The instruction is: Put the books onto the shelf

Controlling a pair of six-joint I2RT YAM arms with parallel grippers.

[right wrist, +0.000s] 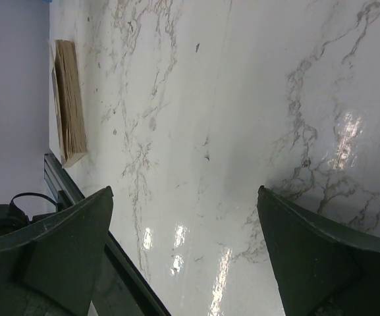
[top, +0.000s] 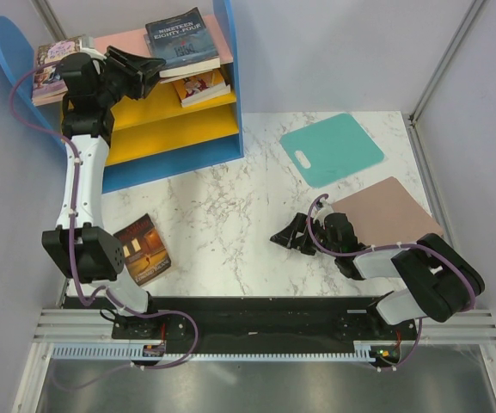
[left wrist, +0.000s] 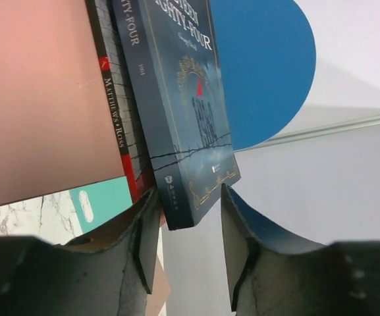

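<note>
The navy "Nineteen Eighty-Four" book [top: 181, 41] lies on the shelf's [top: 229, 77] pink top board [left wrist: 38, 99], stacked on a book with a red-tipped spine [left wrist: 117, 125]. My left gripper [top: 153, 72] is at the near corner of the navy book [left wrist: 190, 118]. Its jaws stand open a little on either side of that corner, not pressing it. A yellow and red book [top: 203, 88] rests on a yellow board. At the shelf's left end lies a purple-yellow book [top: 57, 64]. A brown-orange book [top: 143, 249] lies on the table. My right gripper [top: 289, 234] rests open and empty on the marble [right wrist: 196, 99].
A teal mat [top: 332, 148] with a handle hole lies at the back right, and a pinkish-brown mat [top: 385, 211] lies in front of it beside the right arm. White walls close in the table on three sides.
</note>
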